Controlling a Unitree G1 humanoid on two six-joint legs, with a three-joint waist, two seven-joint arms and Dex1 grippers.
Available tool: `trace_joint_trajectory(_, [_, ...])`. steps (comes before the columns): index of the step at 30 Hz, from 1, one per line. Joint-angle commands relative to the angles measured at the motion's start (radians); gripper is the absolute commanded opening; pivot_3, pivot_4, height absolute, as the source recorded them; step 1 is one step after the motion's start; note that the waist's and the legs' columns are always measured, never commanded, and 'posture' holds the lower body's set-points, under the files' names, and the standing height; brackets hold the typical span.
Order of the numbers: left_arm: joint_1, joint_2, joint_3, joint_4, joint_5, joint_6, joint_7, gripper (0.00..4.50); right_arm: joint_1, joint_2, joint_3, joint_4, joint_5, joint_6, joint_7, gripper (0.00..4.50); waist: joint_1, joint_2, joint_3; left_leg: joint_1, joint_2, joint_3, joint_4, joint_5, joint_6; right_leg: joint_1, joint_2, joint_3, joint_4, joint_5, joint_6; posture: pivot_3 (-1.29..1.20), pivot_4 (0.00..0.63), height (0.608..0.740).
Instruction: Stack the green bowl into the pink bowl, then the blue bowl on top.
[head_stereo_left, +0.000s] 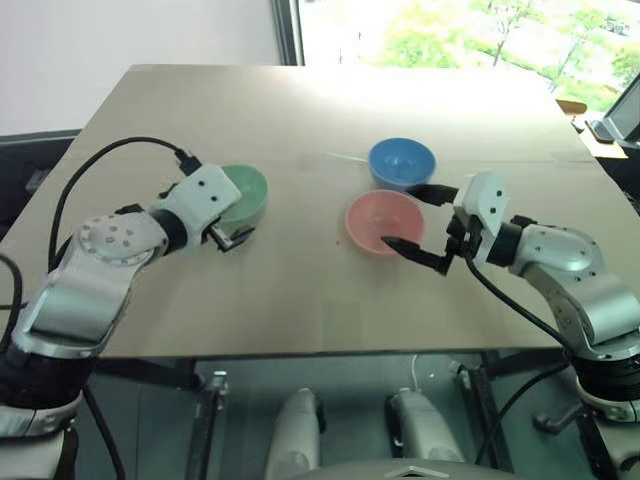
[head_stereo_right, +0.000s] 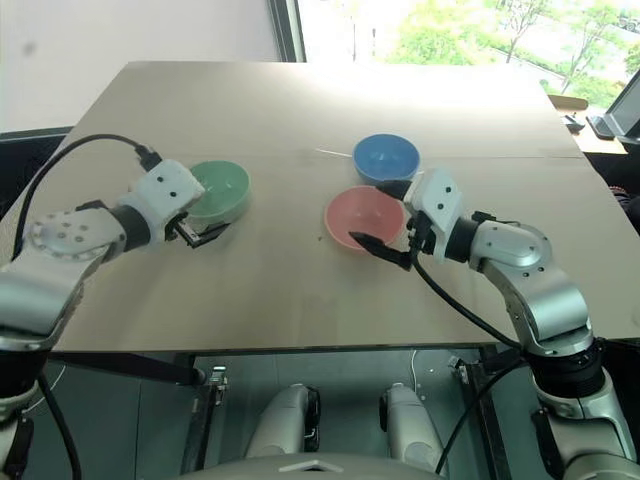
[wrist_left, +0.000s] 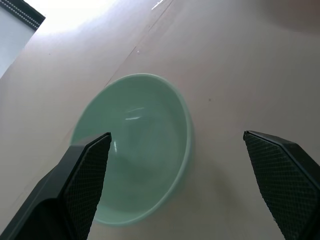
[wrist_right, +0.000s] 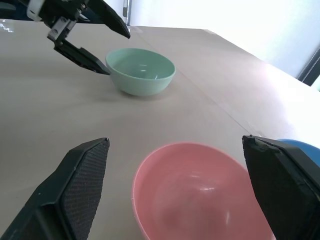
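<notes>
The green bowl (head_stereo_left: 247, 190) stands upright on the left of the table. My left gripper (head_stereo_left: 237, 226) is open at its near rim, one finger over the bowl's inside (wrist_left: 135, 145) and the other outside it. The pink bowl (head_stereo_left: 383, 220) sits at mid-table, with the blue bowl (head_stereo_left: 402, 162) just behind it, the two close together. My right gripper (head_stereo_left: 408, 217) is open at the pink bowl's right side, its fingers spread narrower than the bowl (wrist_right: 195, 190). Neither gripper holds anything. All three bowls are empty.
The bowls stand on a tan table (head_stereo_left: 300, 300) with a faint seam running across it behind the bowls. Its front edge is near me. Dark objects (head_stereo_left: 605, 128) lie beyond the table's far right corner. A bright window is at the back.
</notes>
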Motion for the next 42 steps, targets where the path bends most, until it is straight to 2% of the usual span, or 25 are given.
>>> trace_joint_trajectory(1, [-0.049,0.013,-0.057,0.023,0.069,0.006,-0.031,4.50,-0.012,-0.006,-0.026,-0.015,0.008,-0.038,-0.006,4.49,0.001,0.000,0.000,0.000,0.000,0.000,0.000,0.000,0.000,-0.001,0.000,0.000,0.000,0.000,0.000,0.00,0.150,0.740])
trace_joint_trajectory(4, [-0.084,0.013,-0.115,0.055,0.107,0.019,-0.065,4.50,-0.021,-0.004,-0.018,-0.007,0.010,-0.054,0.003,4.49,0.003,0.000,0.000,-0.002,0.000,0.000,0.000,0.000,0.000,-0.002,0.000,0.000,0.001,0.000,0.000,0.00,0.150,0.740])
trace_joint_trajectory(8, [-0.143,0.004,-0.164,0.123,0.150,0.015,-0.102,3.41,-0.027,0.004,-0.010,-0.004,0.013,-0.085,0.012,4.50,0.004,0.000,0.000,-0.002,0.000,0.000,0.000,0.000,0.000,-0.002,0.000,0.000,0.001,0.000,0.000,0.00,0.150,0.740])
trace_joint_trajectory(9, [-0.150,0.003,-0.171,0.135,0.159,0.006,-0.112,3.10,-0.026,0.005,-0.010,-0.004,0.016,-0.088,0.012,4.50,0.003,0.000,0.000,-0.002,0.000,0.000,0.000,0.000,0.000,-0.002,0.000,0.000,0.001,0.000,0.000,0.00,0.150,0.740])
trace_joint_trajectory(11, [-0.161,-0.005,-0.175,0.152,0.170,0.001,-0.125,2.10,-0.022,0.004,-0.010,-0.006,0.019,-0.093,0.013,4.50,0.003,0.000,0.000,-0.002,0.000,0.000,0.000,0.000,0.000,-0.002,0.000,0.000,0.001,0.000,0.000,0.00,0.150,0.740])
trace_joint_trajectory(12, [-0.165,-0.009,-0.176,0.157,0.174,-0.002,-0.132,1.88,-0.021,0.004,-0.010,-0.007,0.019,-0.094,0.012,4.50,0.003,0.000,0.000,-0.002,0.000,0.000,0.000,0.000,0.000,-0.002,0.000,0.000,0.001,0.000,0.000,0.00,0.150,0.740])
trace_joint_trajectory(14, [-0.174,-0.020,-0.178,0.167,0.185,-0.007,-0.143,0.80,-0.018,0.006,-0.013,-0.009,0.022,-0.093,0.008,4.50,0.004,0.000,0.000,-0.002,0.000,0.000,0.000,0.000,0.000,-0.002,0.000,0.000,0.001,0.000,0.000,0.00,0.150,0.740])
trace_joint_trajectory(15, [-0.177,-0.025,-0.178,0.172,0.189,-0.012,-0.147,0.74,-0.017,0.006,-0.013,-0.010,0.023,-0.093,0.007,4.50,0.004,0.000,0.000,-0.002,0.000,0.000,0.000,0.000,0.000,-0.002,0.000,0.000,0.002,0.000,0.000,0.00,0.150,0.740])
trace_joint_trajectory(16, [-0.179,-0.029,-0.177,0.179,0.191,-0.026,-0.151,0.13,-0.016,0.006,-0.013,-0.011,0.022,-0.093,0.005,4.50,0.004,0.000,0.000,-0.002,0.000,0.000,0.000,0.000,0.000,-0.002,0.000,0.000,0.002,0.000,0.000,0.00,0.150,0.740])
trace_joint_trajectory(23, [-0.231,-0.058,-0.159,0.224,0.181,-0.246,-0.235,0.04,0.018,-0.020,-0.041,-0.021,0.016,-0.099,-0.007,4.50,0.006,0.000,0.000,-0.002,0.000,0.000,0.001,0.000,0.000,-0.002,0.000,0.000,0.003,0.000,0.000,0.00,0.150,0.740])
trace_joint_trajectory(28, [-0.302,-0.129,-0.147,0.221,0.076,-0.454,-0.381,0.04,0.102,-0.067,-0.123,-0.062,0.028,-0.085,-0.031,4.50,0.016,0.000,0.000,-0.002,-0.001,0.000,0.001,0.000,0.000,-0.002,-0.001,0.000,0.003,0.000,0.000,0.00,0.150,0.740])
trace_joint_trajectory(30, [-0.324,-0.159,-0.154,0.231,0.087,-0.608,-0.393,0.04,0.169,-0.092,-0.170,-0.093,0.028,-0.083,-0.041,4.50,0.019,0.000,0.000,-0.003,-0.001,0.000,0.001,0.000,0.000,-0.002,-0.001,0.000,0.003,0.000,0.000,0.00,0.150,0.740])
trace_joint_trajectory(32, [-0.368,-0.199,-0.183,0.276,0.066,-0.684,-0.468,0.04,0.256,-0.113,-0.235,-0.138,0.037,-0.070,-0.052,4.50,0.020,0.000,0.000,-0.002,-0.001,-0.001,0.001,0.000,0.000,-0.002,0.000,0.000,0.003,0.000,0.000,0.00,0.150,0.740])
trace_joint_trajectory(35, [-0.462,-0.286,-0.242,0.400,0.034,-0.771,-0.602,0.04,0.407,-0.123,-0.353,-0.204,0.070,-0.059,-0.059,4.50,0.034,0.000,0.000,-0.002,-0.001,-0.001,0.002,0.000,0.000,-0.001,0.000,0.000,0.004,0.000,0.000,0.00,0.150,0.740])
trace_joint_trajectory(40, [-0.576,-0.365,-0.276,0.578,0.022,-0.868,-0.764,0.04,0.576,-0.148,-0.496,-0.271,0.135,-0.027,-0.034,4.50,0.019,0.001,0.000,0.000,-0.002,-0.002,0.004,0.000,0.000,0.002,0.000,0.000,0.003,0.000,0.001,0.00,0.150,0.740])
trace_joint_trajectory(42, [-0.619,-0.396,-0.281,0.659,0.028,-0.964,-0.810,0.04,0.630,-0.159,-0.548,-0.290,0.150,-0.034,-0.021,4.50,0.012,0.000,0.000,0.000,-0.002,-0.004,0.004,0.000,0.000,0.003,0.000,-0.001,0.003,0.000,0.001,0.00,0.150,0.740])
